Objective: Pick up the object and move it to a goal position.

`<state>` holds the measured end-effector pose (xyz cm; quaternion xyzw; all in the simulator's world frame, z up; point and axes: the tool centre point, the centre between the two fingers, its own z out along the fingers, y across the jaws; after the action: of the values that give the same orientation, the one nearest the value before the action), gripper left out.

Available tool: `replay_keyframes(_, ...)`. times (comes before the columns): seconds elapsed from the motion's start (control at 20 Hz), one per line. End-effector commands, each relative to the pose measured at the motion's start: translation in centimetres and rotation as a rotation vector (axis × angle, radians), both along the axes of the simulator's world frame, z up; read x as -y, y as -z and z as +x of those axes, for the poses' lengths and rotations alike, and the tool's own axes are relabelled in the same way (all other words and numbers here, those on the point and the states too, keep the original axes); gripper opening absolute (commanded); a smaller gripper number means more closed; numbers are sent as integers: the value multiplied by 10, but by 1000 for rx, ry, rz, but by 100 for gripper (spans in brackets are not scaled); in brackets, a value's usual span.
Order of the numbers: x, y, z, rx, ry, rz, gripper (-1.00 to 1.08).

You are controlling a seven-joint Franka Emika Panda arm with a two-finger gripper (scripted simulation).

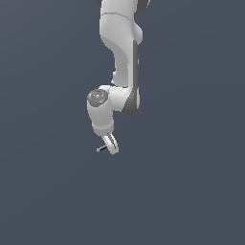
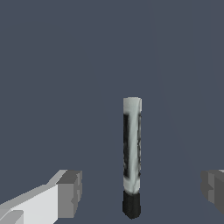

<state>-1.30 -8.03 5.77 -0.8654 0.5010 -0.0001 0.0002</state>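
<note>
Here we have our fingers [image 2: 140, 194] spread wide, one pad [image 2: 70, 192] to each side of the stick [image 2: 132, 148], neither touching it. The stick lies flat on the table [image 2: 65, 65] between them, its black tip nearest the wrist. In the exterior view the arm [image 1: 122, 57] reaches down so the fingers [image 1: 108, 146] straddle the stick [image 1: 102, 149]. We judge this spacing is set for a clean closing across its width.
</note>
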Motion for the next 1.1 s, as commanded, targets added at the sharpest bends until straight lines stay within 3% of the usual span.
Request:
replay_keyframes(0.0,0,6,0,-1,0,0,100)
replay_keyframes(0.65,0,48,0,-1,5,0,100)
replay_keyframes(0.7,0,48,0,-1,5,0,-100)
replay_keyframes(1.05,0,48,0,-1,5,0,-100)
